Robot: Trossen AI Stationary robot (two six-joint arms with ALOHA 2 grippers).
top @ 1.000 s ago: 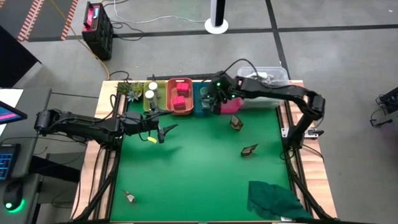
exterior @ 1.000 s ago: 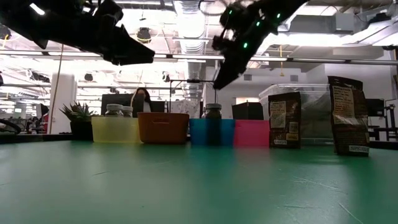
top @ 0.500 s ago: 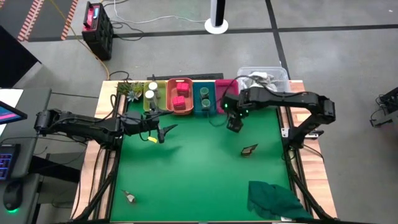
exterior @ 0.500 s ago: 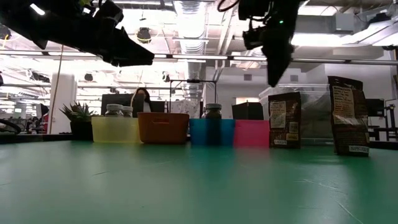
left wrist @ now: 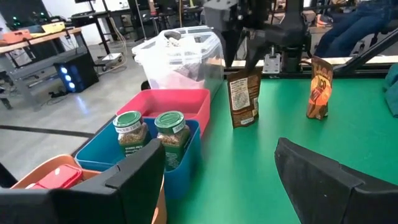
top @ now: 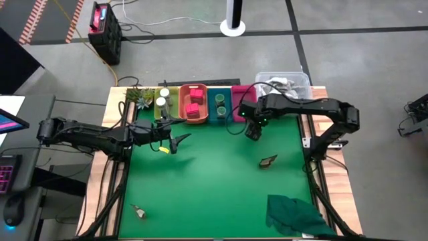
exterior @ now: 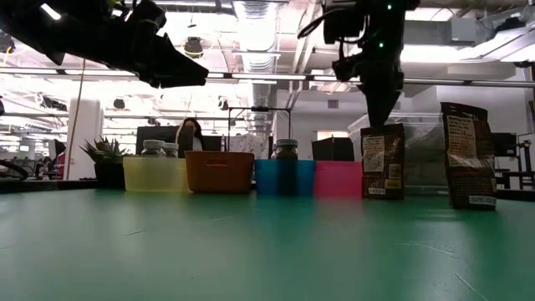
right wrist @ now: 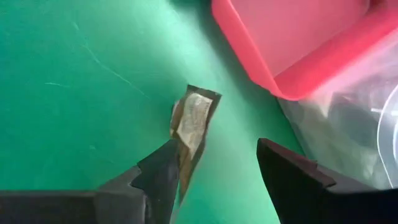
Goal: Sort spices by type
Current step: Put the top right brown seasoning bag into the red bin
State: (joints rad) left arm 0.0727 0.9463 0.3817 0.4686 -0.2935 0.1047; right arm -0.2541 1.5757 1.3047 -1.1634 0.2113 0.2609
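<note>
**Right gripper straddling a sachet by the pink tray**

The right gripper [exterior: 383, 117] is hanging straight over an upright dark sachet [exterior: 383, 161], its tip right at the packet's top edge. From above, that sachet is lost under the arm. The low view is the one showing it standing just beside the pink tray [exterior: 338, 179].

The right wrist camera is filling in the rest. The fingers [right wrist: 163, 168] are spread, one on each side of the sachet's top. One finger is right against the packet and the other is well clear, so this is not a clamp.

The left gripper [top: 177, 140] is hovering over the cloth-covered table near the yellow tray [exterior: 155, 174], jaws wide and carrying nothing. Its wrist camera is giving the best look into the blue tray [left wrist: 186, 140], where two green-lidded jars [left wrist: 130, 130] are standing side by side.

The overhead view is adding what neither wrist shows:
- Pink-red cube packets [top: 194, 104] are sitting in the orange tray [top: 182, 100].
- White-capped jars [top: 162, 97] are sitting in the yellow one.
- A second sachet [top: 268, 161] is out on the open green.
- A third sachet [top: 139, 212] is far off near the front left corner.
- A crumpled green cloth [top: 294, 214] is lying at the front right.
</note>
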